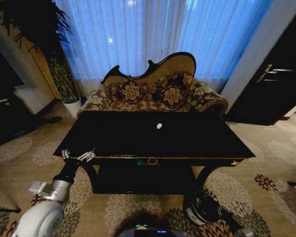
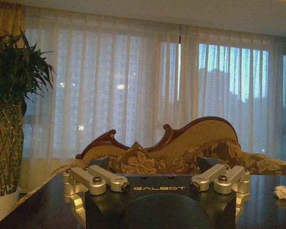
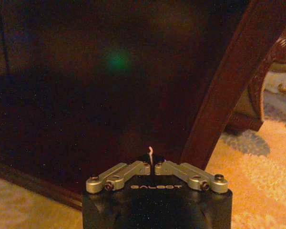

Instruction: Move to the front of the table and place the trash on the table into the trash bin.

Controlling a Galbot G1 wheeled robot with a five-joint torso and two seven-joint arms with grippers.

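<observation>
The robot stood before the worktop [image 1: 197, 143], where white crumpled trash [image 1: 159, 126] remained uncollected. The left end effector [image 1: 79, 156] hovered spread at the corner; the right end effector [image 3: 152, 167] was pressed together, low beside the trash bin [image 1: 203, 207].

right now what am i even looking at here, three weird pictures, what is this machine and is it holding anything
It is a wheeled robot with two arms ending in grippers. The head view looks down from its head at the table, with a sofa behind. One white crumpled paper bit lies on the tabletop. The trash bin stands on the carpet at front right. The other two pictures come from wrist cameras. The left gripper is at the table's front left corner, open, holding nothing. The right gripper is low by a table leg, shut, a thin white scrap at its tips.
</observation>
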